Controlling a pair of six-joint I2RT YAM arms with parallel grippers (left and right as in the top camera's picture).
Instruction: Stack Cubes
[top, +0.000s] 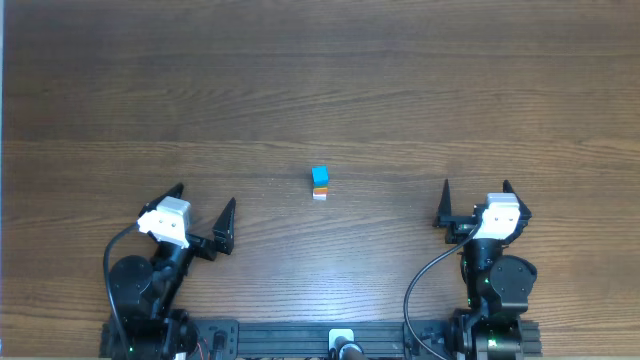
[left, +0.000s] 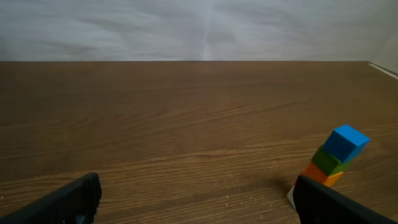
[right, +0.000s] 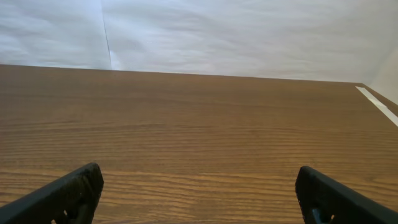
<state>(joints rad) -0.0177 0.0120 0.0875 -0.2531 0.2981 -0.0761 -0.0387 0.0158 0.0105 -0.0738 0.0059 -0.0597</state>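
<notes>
Matt, wood-grained table (top: 320, 90); smooth, painted-looking blue cube (left: 347, 142); matt black plastic-looking fingers (right: 68, 193).

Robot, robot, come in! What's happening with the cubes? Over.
Left gripper open, empty. Right gripper open, empty. Cube stack standing, blue cube on top. Nothing in the way.
</notes>
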